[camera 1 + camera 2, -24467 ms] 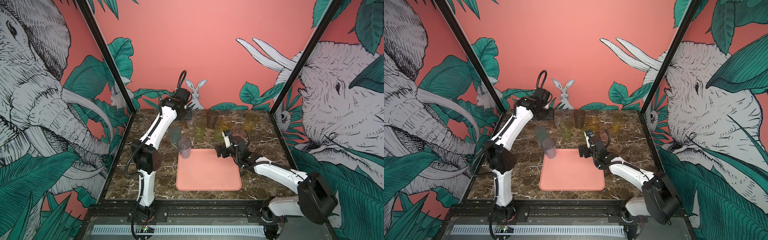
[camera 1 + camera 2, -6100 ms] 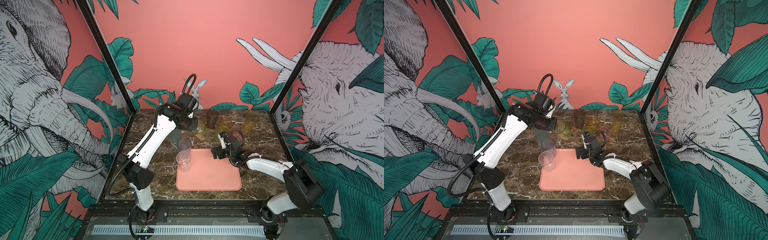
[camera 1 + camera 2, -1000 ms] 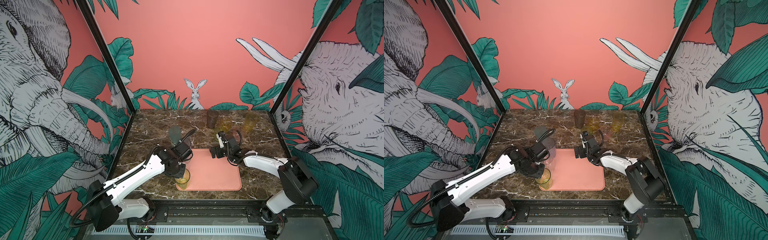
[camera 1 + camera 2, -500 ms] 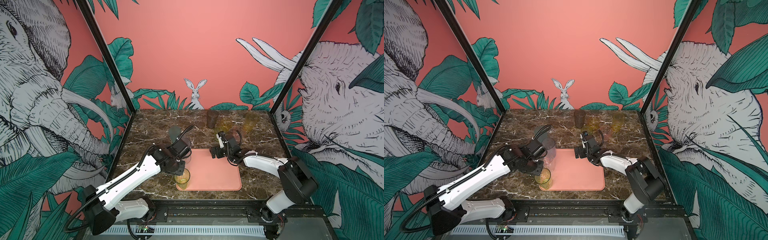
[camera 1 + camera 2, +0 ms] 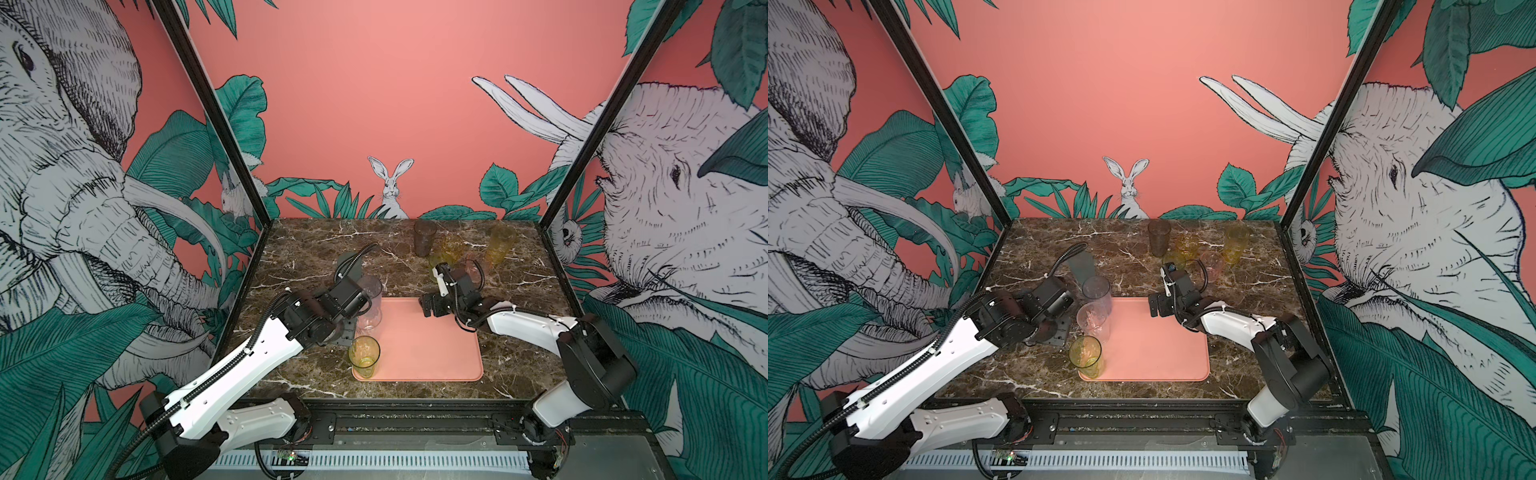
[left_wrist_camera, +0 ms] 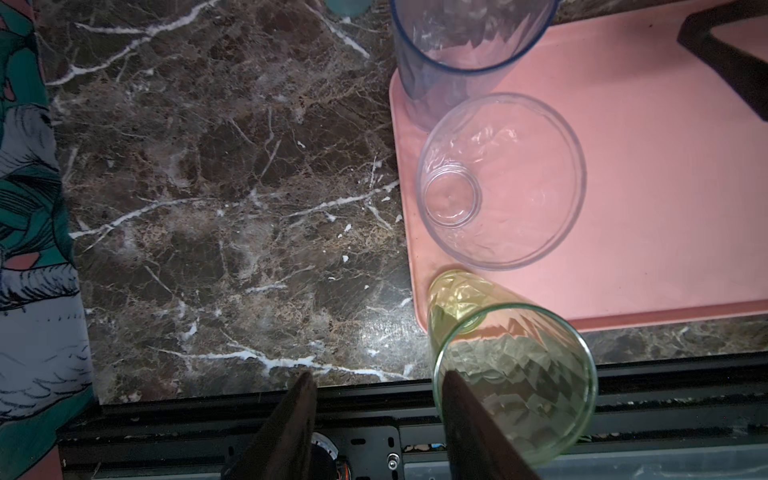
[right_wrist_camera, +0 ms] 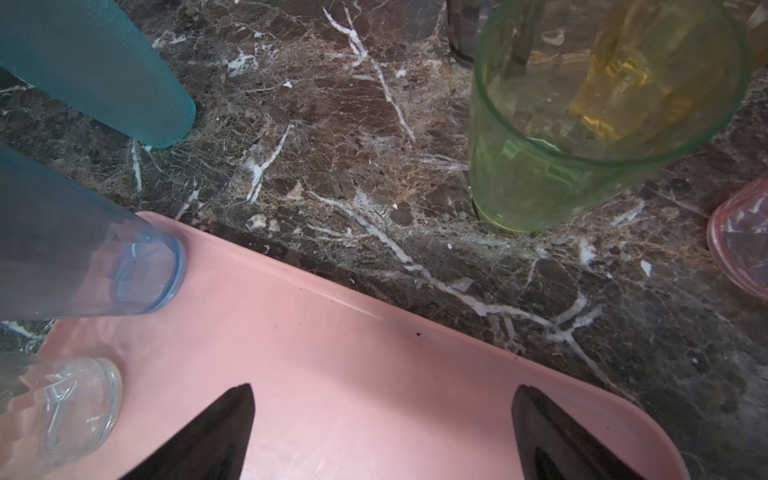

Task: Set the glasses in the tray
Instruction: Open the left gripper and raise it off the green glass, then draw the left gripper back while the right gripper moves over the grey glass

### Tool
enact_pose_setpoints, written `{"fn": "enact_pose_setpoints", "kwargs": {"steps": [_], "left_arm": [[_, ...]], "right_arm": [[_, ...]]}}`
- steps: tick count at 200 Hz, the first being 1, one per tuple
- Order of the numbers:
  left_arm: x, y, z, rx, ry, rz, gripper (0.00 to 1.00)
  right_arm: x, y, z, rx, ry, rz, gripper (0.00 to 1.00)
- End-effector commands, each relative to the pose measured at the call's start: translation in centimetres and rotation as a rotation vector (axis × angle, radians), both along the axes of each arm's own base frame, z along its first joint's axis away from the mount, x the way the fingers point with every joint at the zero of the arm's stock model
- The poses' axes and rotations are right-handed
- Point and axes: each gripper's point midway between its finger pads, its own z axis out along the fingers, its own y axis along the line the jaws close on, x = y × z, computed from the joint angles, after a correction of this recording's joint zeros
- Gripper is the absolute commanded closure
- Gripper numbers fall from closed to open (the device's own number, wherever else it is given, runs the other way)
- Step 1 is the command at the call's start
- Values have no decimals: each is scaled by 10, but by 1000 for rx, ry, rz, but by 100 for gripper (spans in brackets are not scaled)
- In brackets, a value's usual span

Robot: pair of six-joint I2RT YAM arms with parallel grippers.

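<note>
Left claw (image 6: 378, 376) freed yellowish glass (image 5: 364, 356) in tray (image 5: 432, 345).

— Any lettering, labels or numbers to read here?
— None legible. The walls (image 5: 374, 83) bear only drawings: an elephant (image 5: 70, 174), leaves (image 5: 245, 116), a rabbit (image 5: 390, 183).
— On the tray (image 5: 432, 349) or the yellow-green tumbler (image 5: 364, 356)?
— Plain plastic, both. The little circuit board (image 5: 291, 457) below the near edge of the surface (image 5: 316, 249) is too small to make out.
</note>
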Motion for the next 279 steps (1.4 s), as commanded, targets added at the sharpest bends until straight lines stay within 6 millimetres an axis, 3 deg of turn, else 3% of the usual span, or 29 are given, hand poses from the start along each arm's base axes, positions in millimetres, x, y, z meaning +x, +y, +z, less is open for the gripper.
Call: {"fn": "enact_pose_setpoints", "kwargs": {"steps": [1, 59, 118, 149, 197, 203, 246, 279], "left_arm": [[4, 21, 10, 50, -82, 56, 41], [14, 47, 2, 80, -229, 165, 33], [20, 54, 8, -41, -405, 203, 26], [19, 55, 6, -50, -421, 200, 23], [16, 59, -1, -52, -425, 197, 19], [16, 59, -1, -58, -428, 194, 18], [15, 57, -1, -67, -439, 163, 14], [13, 71, 9, -45, -479, 194, 13]], "right_arm": [[0, 9, 29, 47, -13, 11, 1], [-16, 13, 65, 102, 49, 36, 1], [-19, 7, 123, 128, -6, 27, 1], [-14, -2, 142, 84, -47, 5, 1], [0, -13, 167, 6, -114, -35, 1], [5, -12, 183, 13, -143, -39, 1], [26, -18, 205, -22, -195, -69, 1], [50, -27, 216, -24, -204, -109, 1]]}}
